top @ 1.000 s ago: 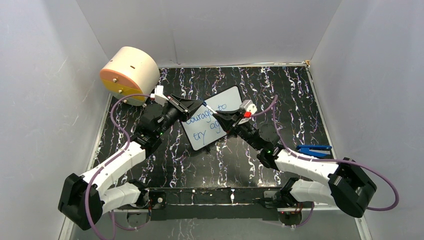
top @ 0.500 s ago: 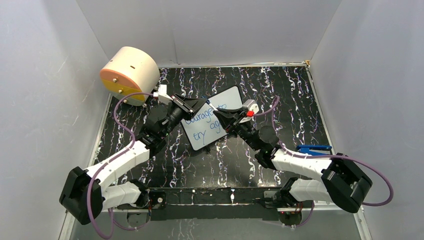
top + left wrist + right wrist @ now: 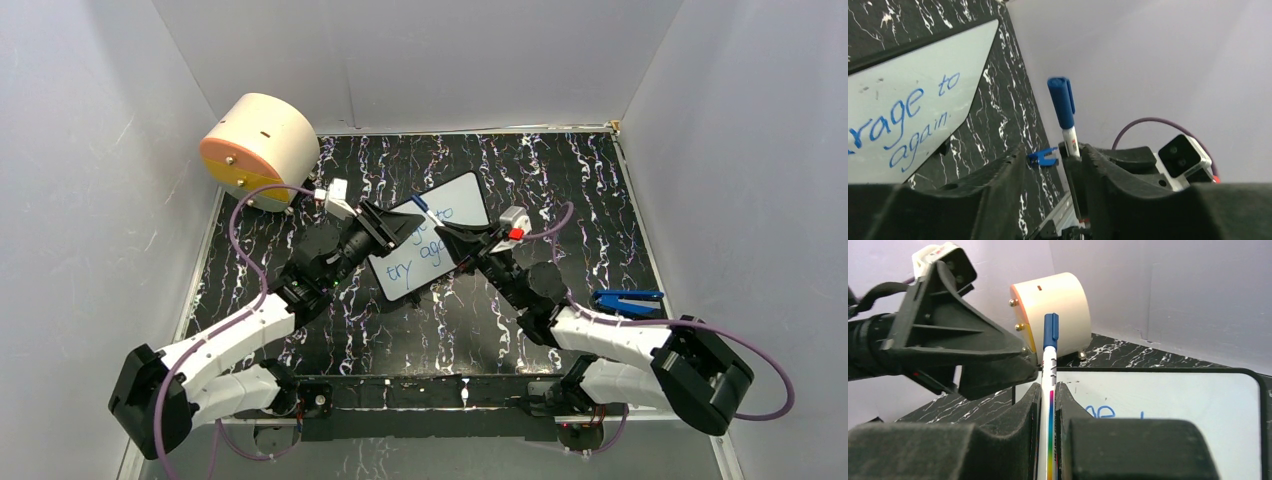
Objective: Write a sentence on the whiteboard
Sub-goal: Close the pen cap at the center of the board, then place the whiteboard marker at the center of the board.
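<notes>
— Where does the whiteboard [image 3: 470, 198] sit?
— Flat on the black marbled table [image 3: 570, 180], turned at a slant, one corner pointing toward the back wall. The sentence [image 3: 908, 117] runs across it in blue handwriting on two lines; the left wrist view shows "rage to" above "again.", and the arms hide part of the rest

— What is over the board?
— Both grippers, meeting above it. The right gripper [image 3: 1048, 390] comes in from the board's right side, its fingers clamped on a marker [image 3: 1049, 360] with a white barrel. The marker's blue cap is on and points up and away from the board's face

— And the other one?
— The left gripper [image 3: 405, 222] reaches in from the board's left side, its tip just beside the capped end. Its jaws stand apart; between them the left wrist view shows the marker, which they don't grip

— Anything else near the board?
— A cream-and-orange drum [image 3: 255, 145] lies on its side beyond the board's left corner, against the wall. A small blue clip-like piece [image 3: 628, 298] lies well to the board's right, nearer the arm bases
</notes>
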You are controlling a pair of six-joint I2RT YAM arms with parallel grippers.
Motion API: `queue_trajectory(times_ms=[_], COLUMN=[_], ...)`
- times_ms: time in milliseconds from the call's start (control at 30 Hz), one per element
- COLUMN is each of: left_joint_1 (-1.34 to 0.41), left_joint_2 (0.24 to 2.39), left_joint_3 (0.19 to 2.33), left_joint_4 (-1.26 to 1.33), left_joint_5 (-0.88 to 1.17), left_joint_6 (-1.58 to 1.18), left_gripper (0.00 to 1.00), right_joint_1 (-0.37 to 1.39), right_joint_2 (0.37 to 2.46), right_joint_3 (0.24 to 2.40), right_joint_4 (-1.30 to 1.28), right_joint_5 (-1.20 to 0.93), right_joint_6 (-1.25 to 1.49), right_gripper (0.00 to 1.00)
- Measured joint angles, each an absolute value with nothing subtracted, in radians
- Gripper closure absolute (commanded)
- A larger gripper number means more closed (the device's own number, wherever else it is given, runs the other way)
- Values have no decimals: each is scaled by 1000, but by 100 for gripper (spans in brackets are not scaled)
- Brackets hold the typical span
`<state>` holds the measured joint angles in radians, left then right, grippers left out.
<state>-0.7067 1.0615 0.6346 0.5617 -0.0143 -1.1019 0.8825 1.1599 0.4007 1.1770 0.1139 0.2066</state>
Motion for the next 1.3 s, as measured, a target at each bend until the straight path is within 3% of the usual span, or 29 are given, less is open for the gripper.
queue_trajectory(times_ms=[167, 600, 733, 967, 1300], left_joint_1=[-720, -682, -674, -671, -668], left_joint_2=[1024, 1056, 1110, 1126, 1145], left_joint_3=[715, 821, 835, 862, 874], left_joint_4=[414, 290, 282, 283, 283], left_joint_5=[-25, -21, 15, 51, 105], left_joint_6=[-971, -842, -841, -837, -846], left_gripper=[37, 45, 58, 66, 97], right_joint_1=[877, 877, 877, 877, 877], right_joint_2=[1094, 1033, 1027, 1027, 1027], right_joint_3=[364, 331, 331, 331, 331], right_joint_4=[1157, 1100, 1100, 1094, 1087], right_joint_5=[140, 86, 71, 56, 49], right_joint_6=[207, 291, 314, 331, 339], right_gripper=[100, 100, 100, 100, 100])
